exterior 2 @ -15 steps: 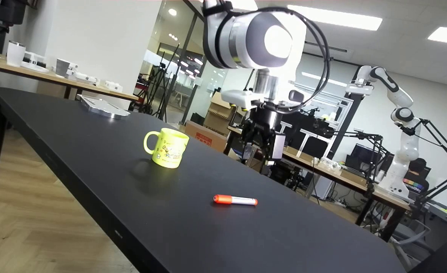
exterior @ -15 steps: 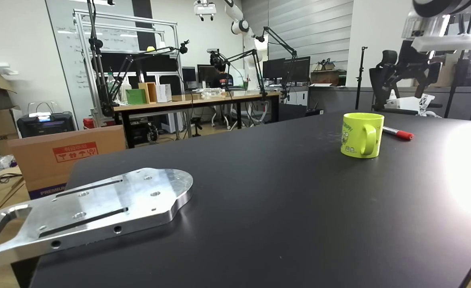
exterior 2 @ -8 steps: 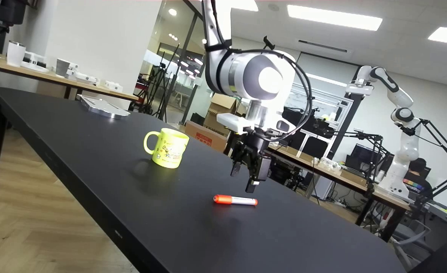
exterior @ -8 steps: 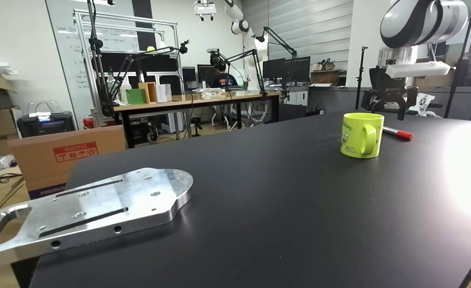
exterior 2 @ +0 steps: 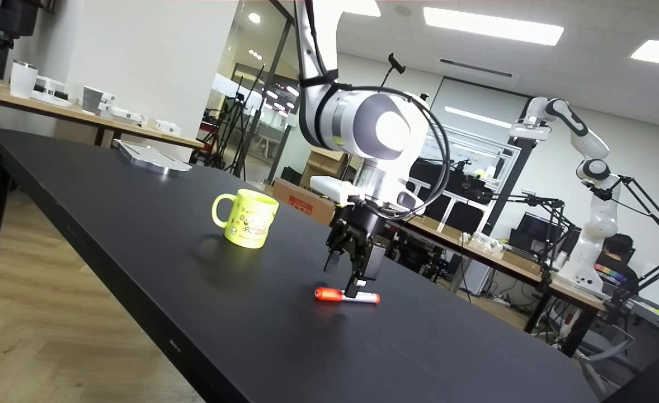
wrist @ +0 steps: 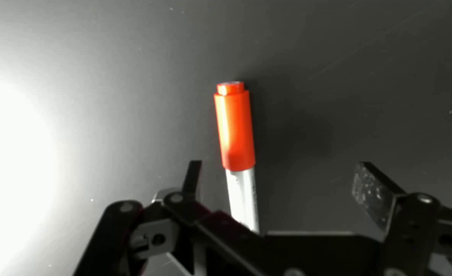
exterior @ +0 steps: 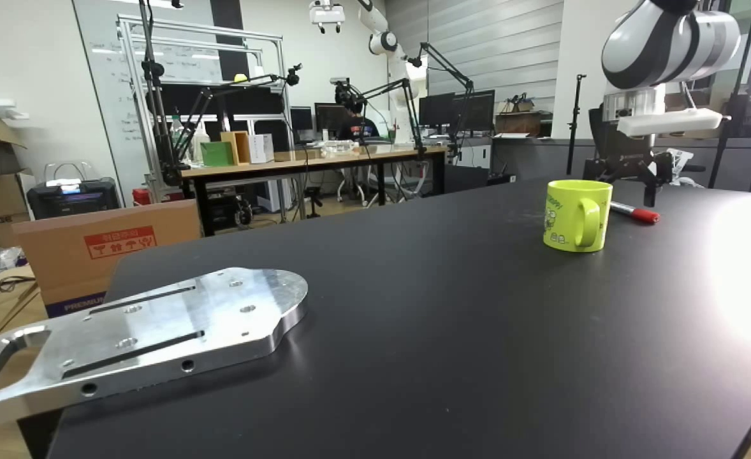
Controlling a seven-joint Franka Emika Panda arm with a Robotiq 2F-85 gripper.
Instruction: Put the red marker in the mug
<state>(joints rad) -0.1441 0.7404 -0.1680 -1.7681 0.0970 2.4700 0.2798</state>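
Observation:
The red marker lies flat on the black table, with a red cap and white body. It shows in both exterior views [exterior: 644, 215] [exterior 2: 329, 294] and in the wrist view [wrist: 235, 130]. The mug [exterior: 563, 217] is yellow-green and upright beside it; it also shows in both exterior views [exterior 2: 251, 218] but not in the wrist view. My gripper [exterior 2: 342, 279] is open and low over the marker, one finger in front of its white body. In the wrist view my gripper [wrist: 279, 168] has the marker between its fingers, closer to the left one; the marker's rear end is hidden.
A silver metal plate with a handle lies on the table away from the mug and shows in both exterior views [exterior: 222, 306] [exterior 2: 153, 159]. The black table [exterior: 445, 331] has an open long edge [exterior 2: 139, 330]. A cardboard box [exterior: 114, 255] stands beyond the table.
The arm has come down from above and across to the marker; over the last half second it moved slightly lower and closer. The gripper stays open. Marker and mug have not moved.

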